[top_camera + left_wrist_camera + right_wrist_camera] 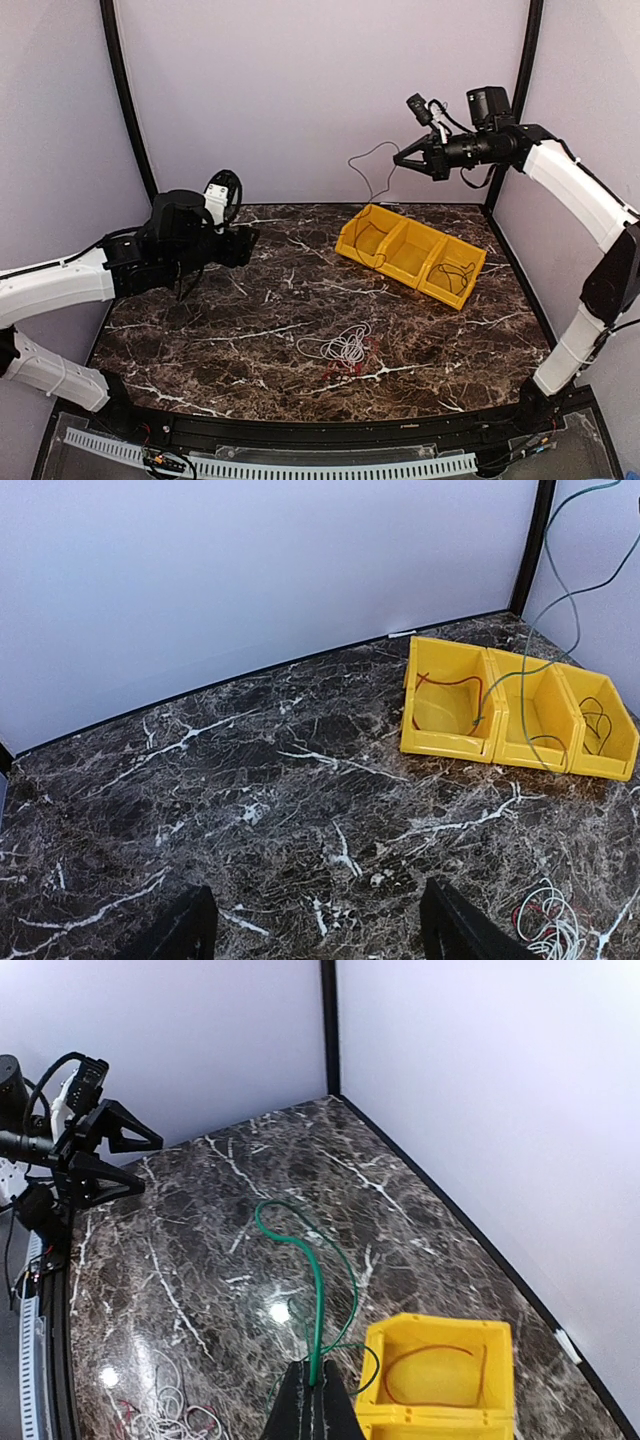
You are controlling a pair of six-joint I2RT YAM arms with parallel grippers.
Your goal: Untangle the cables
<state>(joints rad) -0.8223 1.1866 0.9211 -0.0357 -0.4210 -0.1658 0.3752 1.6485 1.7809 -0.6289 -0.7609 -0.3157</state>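
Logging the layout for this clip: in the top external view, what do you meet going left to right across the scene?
left gripper → cable bundle → right gripper, shut on a green cable. Left out: the yellow bins, which overlap the last two.

We found all three views bright, lit from overhead. Two white glare spots lay on the tabletop (200, 1220) toward 7 o'clock of the right wrist view. Shadows under the yellow bins (352, 246) were soft. The frame posts (122, 100) bowed at the top view's edges; the left gripper (315, 930) at 9 o'clock was a blurred silhouette.
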